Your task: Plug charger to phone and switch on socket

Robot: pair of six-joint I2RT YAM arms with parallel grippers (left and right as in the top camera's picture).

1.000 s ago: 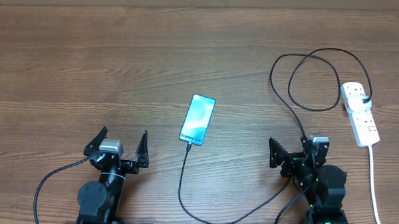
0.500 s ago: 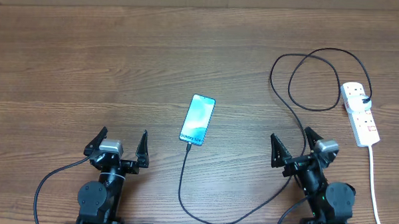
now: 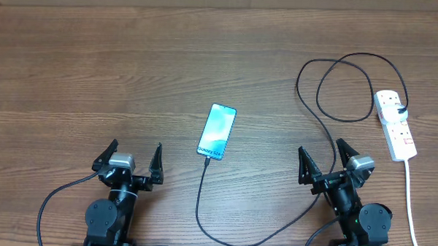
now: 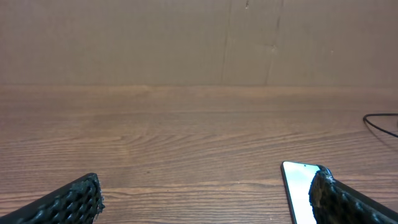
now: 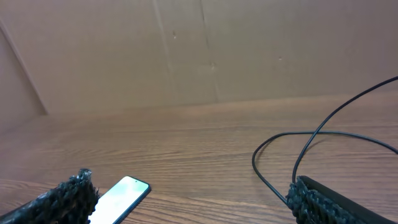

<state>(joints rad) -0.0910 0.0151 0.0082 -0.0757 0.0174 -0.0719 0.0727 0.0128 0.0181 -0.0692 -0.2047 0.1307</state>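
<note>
Left gripper (image 3: pixel 136 151) at lower left and right gripper (image 3: pixel 321 152) at lower right are both spread wide, holding nothing, over the table (image 3: pixel 97 60). Phone (image 3: pixel 217 130) lies screen-up at centre between them, with the charger (image 3: pixel 199 199) tip touching its lower end. The cable loops past the right gripper up to the socket (image 3: pixel 396 125) at the right edge.

Counted on one table (image 3: pixel 97 67): one phone (image 3: pixel 217 131) near centre; one charger (image 3: pixel 199 195), running from six o'clock to two; one socket (image 3: pixel 394 125) at three o'clock, with one white cord (image 3: pixel 412 203); two grippers, left gripper (image 3: pixel 136 146) at seven o'clock, right gripper (image 3: pixel 320 147) at five.
</note>
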